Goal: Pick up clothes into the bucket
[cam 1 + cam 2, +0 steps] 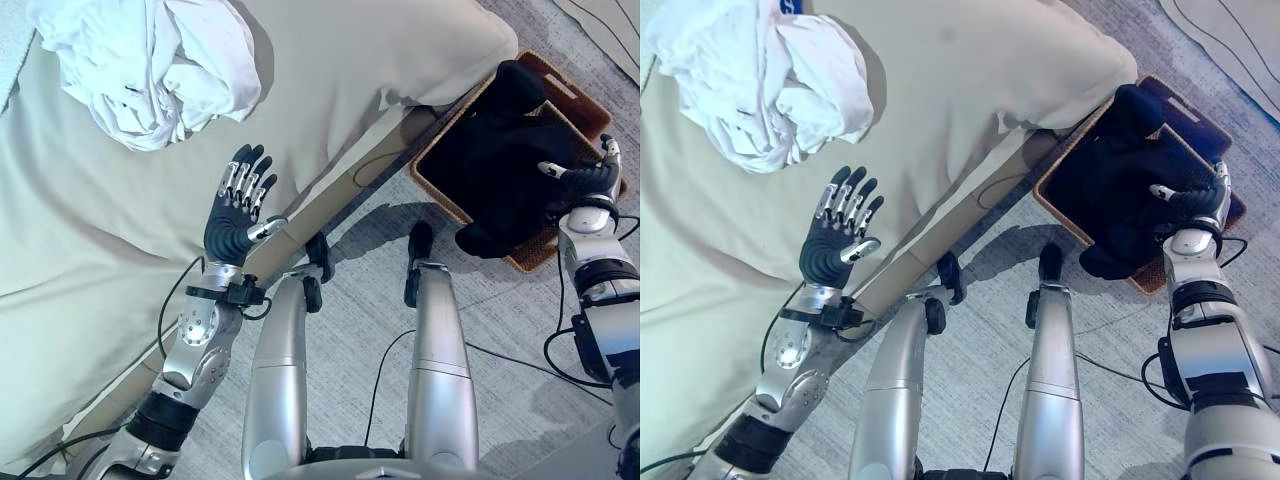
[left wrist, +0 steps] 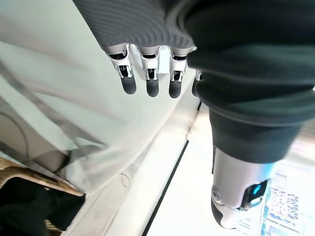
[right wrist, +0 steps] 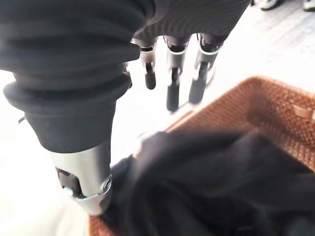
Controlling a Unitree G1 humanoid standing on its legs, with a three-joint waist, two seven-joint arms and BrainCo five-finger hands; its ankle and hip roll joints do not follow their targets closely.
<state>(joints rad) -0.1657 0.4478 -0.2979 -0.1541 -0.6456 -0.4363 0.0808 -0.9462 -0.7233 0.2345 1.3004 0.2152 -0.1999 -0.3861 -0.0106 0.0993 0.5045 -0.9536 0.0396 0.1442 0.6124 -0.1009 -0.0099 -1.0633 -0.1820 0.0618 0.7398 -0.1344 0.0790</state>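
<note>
Left eye view shows the left hand [image 1: 238,205] nearest, raised over the edge of the bed [image 1: 90,250], its fingers straight and spread, holding nothing; in its own wrist view the dark fingertips [image 2: 151,88] hang relaxed above the pale sheet. Over on the robot's right, the right hand [image 1: 585,178] sits above the near right corner of the woven brown basket [image 1: 570,90], which stands on the grey floor [image 1: 500,330] just beside the bed. A heap of black clothes [image 1: 495,150] fills the basket and spills over its near rim toward the floor. In the right wrist view the fingers [image 3: 172,88] point loosely down above the dark cloth [image 3: 211,182] and appear to grip nothing, though blur there makes contact hard to judge. Farther off, at the far left of the bed, a crumpled pile of white clothes [image 1: 150,65] lies on the sheet, well apart from the basket and beyond the left hand's fingertips, not touching them.
</note>
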